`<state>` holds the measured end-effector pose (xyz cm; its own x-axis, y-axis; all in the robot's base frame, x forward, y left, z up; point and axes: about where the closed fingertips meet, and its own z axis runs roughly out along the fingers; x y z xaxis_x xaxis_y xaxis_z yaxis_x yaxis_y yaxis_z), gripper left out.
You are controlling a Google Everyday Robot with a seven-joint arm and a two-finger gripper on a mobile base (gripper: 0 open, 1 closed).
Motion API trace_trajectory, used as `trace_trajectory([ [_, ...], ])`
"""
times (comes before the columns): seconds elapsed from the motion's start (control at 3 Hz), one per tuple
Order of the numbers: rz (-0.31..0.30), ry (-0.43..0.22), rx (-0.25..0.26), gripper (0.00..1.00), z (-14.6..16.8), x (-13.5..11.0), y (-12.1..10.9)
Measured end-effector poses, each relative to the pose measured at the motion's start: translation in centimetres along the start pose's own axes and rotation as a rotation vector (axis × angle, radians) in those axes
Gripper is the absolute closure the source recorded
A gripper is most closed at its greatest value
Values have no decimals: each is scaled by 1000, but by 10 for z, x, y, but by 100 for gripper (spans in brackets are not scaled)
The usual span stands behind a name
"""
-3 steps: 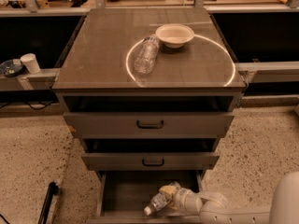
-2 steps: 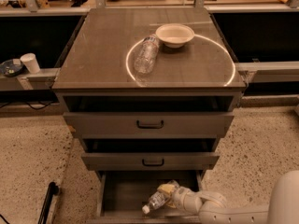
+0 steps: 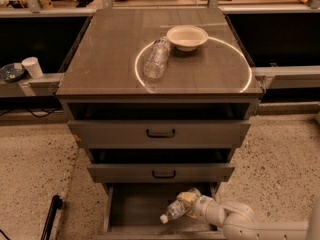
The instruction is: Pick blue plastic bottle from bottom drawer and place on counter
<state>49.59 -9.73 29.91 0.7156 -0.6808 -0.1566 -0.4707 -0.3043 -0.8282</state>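
The bottom drawer (image 3: 135, 211) of the grey cabinet stands open. Inside it, my gripper (image 3: 186, 202) is shut on the blue plastic bottle (image 3: 174, 211), a small clear ribbed bottle. The bottle is tilted with its white cap (image 3: 163, 219) pointing down to the left, near the drawer's right side. My white arm (image 3: 235, 220) reaches in from the lower right. The counter (image 3: 100, 59) is the glossy grey-brown top with a bright ring reflection.
Another clear bottle (image 3: 155, 59) lies on the counter beside a cream bowl (image 3: 187, 36). The two upper drawers (image 3: 160, 133) with black handles stand slightly out. A white cup (image 3: 33, 66) sits on a ledge at left. A black stick (image 3: 50, 216) leans at lower left.
The bottle's cap end has moved slightly higher and to the right inside the drawer; my gripper stays closed on it in nearly the same spot.
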Motion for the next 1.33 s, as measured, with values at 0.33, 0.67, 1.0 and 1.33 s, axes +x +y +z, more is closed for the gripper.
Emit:
trace_trajectory([
  [0.33, -21, 77, 39, 100, -60, 19, -35],
  [0.67, -35, 113, 72, 100, -105, 28, -64],
  [1.0, -33, 109, 127, 100, -147, 32, -100],
  [1.33, -57, 100, 195, 100, -185, 29, -147],
])
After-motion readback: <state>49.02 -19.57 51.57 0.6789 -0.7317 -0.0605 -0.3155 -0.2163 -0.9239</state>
